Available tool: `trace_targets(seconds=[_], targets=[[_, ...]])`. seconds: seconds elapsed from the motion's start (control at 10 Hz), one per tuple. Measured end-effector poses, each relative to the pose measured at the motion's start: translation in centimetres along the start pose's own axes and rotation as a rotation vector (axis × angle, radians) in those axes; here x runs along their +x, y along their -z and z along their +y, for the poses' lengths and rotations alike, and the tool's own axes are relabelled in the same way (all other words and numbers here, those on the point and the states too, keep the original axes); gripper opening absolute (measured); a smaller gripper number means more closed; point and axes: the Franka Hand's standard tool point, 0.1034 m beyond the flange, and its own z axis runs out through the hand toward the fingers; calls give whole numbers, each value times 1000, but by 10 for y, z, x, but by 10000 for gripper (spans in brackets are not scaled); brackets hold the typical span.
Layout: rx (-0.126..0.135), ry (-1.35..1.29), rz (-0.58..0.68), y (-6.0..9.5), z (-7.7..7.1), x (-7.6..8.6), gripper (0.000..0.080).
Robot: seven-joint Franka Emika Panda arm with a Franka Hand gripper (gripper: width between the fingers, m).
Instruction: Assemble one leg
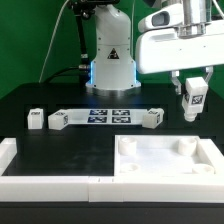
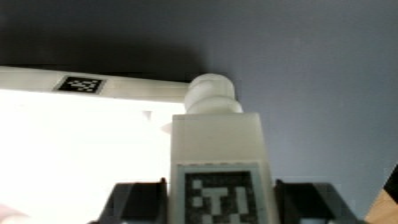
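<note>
My gripper (image 1: 193, 92) hangs at the exterior view's right, above the far right corner of the large white tray-like part (image 1: 165, 158). It is shut on a leg (image 1: 193, 101), a small white post with a black-and-white tag, held upright in the air. In the wrist view the leg (image 2: 217, 140) stands between the dark fingers (image 2: 135, 200) with its tag facing the camera and its round peg end pointing away. My gripper (image 2: 219, 208) clamps it on both sides. The tray-like part (image 2: 71, 125), with a tag on its rim, lies beyond it.
Three more legs lie on the black table: one at the left (image 1: 36, 119), one by the marker board's left end (image 1: 61, 118) and one by its right end (image 1: 150, 118). The marker board (image 1: 105, 116) lies before the robot base (image 1: 111, 62). A white U-shaped fence (image 1: 40, 183) runs along the front.
</note>
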Motion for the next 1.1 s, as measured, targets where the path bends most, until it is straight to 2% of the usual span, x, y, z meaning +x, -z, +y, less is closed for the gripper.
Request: trace_targets(seconds=[0.1,0.2,0.3,0.4,0.6,0.7,0.8,1.1], targets=[[-2,40,4,1,6,8,290],[-2,52,25,3,13,28,290],[2,54,46,-1,18,50,290],[6,56,56,-5,20,63,290],[9,103,87,-13,37,102,290],[9,105,98,-14,43,112,290],[8,112,101,-14,44,114,290],[9,114,99,-15,43,113,290]])
